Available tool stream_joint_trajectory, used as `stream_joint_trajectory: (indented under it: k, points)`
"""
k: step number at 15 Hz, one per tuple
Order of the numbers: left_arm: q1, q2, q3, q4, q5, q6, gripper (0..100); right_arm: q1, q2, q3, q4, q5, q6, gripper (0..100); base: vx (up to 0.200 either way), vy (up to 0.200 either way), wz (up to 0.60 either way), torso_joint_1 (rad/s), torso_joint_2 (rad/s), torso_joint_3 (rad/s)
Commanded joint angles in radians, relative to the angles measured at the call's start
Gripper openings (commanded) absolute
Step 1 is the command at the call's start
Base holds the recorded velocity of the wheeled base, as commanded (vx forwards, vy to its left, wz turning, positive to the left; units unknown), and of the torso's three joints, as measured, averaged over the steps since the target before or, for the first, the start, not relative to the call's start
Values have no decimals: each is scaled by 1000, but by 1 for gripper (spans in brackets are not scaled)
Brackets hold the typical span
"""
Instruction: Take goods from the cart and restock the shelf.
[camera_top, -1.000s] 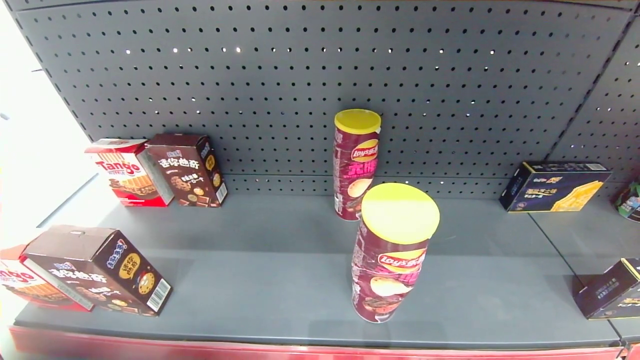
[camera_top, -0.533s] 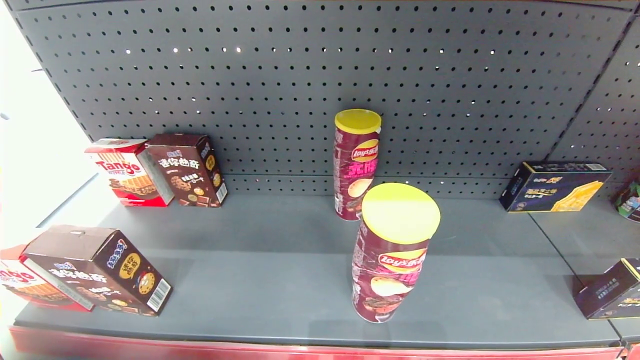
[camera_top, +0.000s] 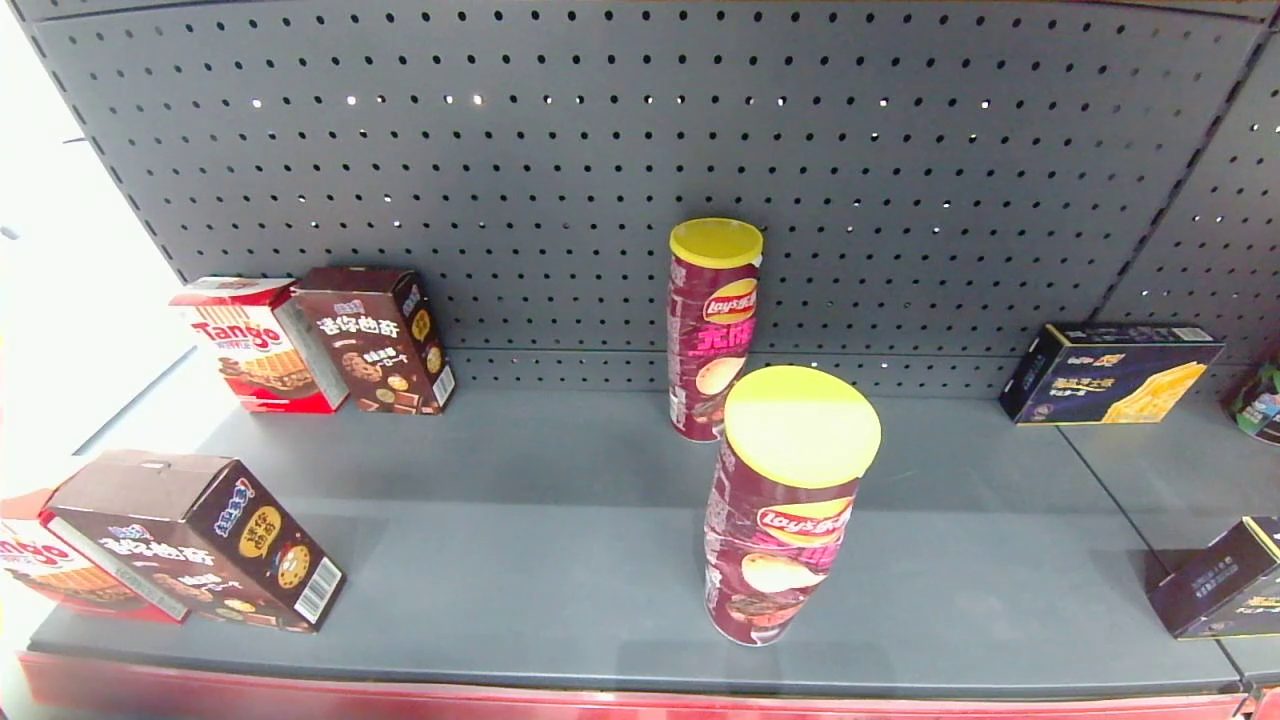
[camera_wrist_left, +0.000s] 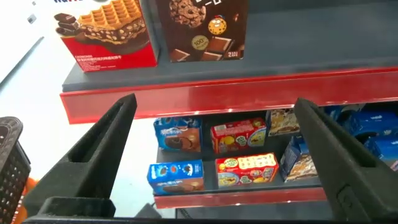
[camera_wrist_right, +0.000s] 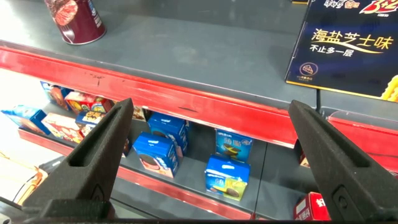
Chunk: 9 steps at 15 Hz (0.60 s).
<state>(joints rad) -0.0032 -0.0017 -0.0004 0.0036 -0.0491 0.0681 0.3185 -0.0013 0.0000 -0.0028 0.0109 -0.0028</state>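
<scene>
Two tall chip canisters stand upright on the grey shelf (camera_top: 520, 560). The front chip canister (camera_top: 780, 520) is near the front edge at the middle, and the rear chip canister (camera_top: 712, 330) is behind it against the pegboard back (camera_top: 600, 150), the two apart. A red wafer box (camera_top: 250, 345) and a brown cookie box (camera_top: 375, 335) stand side by side at the far left. The left gripper (camera_wrist_left: 214, 102) and the right gripper (camera_wrist_right: 211, 104) both hang below the shelf's red lip, jaws spread wide and holding nothing. Such a canister is probably light, a stiff cardboard tube with a glossy, slippery wall, and tall enough to tip easily. It is best taken around mid-body with moderate squeeze, never by the yellow lid.
</scene>
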Motion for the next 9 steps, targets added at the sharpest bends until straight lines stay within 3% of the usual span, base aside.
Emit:
stream_joint_trajectory:
  k: [1,2,5,9]
  points:
    - [0,5,-1,3,-3,-1,100,-1,1,0,1,-5,0,100,0,0,0,0,0,0]
    - [0,5,-3,4,-3,-1,100,-9,1,-2,-2,-14,-13,100,0,0,0,0,0,0]
    - [-3,6,-3,7,-3,1,100,-4,380,-356,-14,1,20,100,0,0,0,0,0,0]
    - [-1,5,-1,3,-3,-1,100,7,606,-471,-28,58,-60,100,0,0,0,0,0,0]
